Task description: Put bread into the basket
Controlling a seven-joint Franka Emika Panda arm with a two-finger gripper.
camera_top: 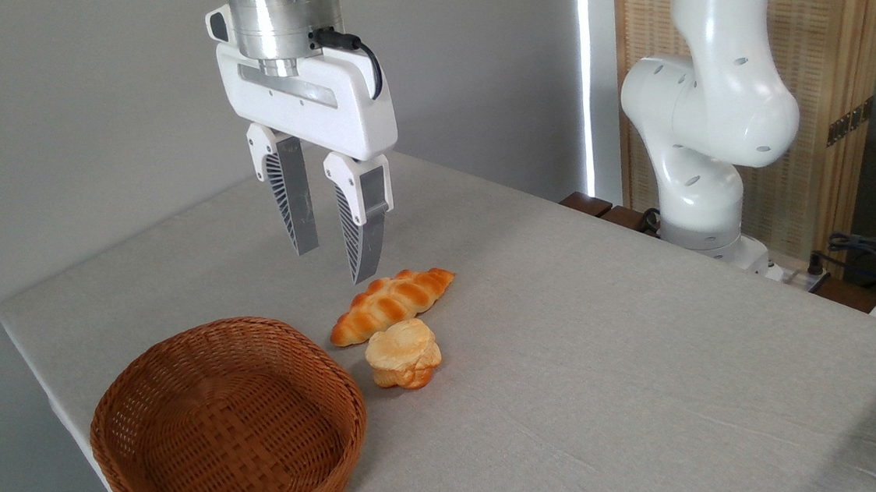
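The bread [403, 353], a small pale-golden bun with a lumpy top, sits on the table just right of the basket [226, 431]. The basket is an oval brown wicker one with low sides, and nothing lies inside it. My gripper [336, 264] hangs open in the air above and behind the bun, its fingertips just left of and above the braided loaf. Nothing is held between its fingers.
A longer orange-brown braided loaf [392, 303] lies directly behind the bun, touching or nearly touching it. The arm's white base [704, 201] stands at the table's far right edge. The grey tablecloth [611, 357] stretches wide to the right. The basket sits near the table's left front edge.
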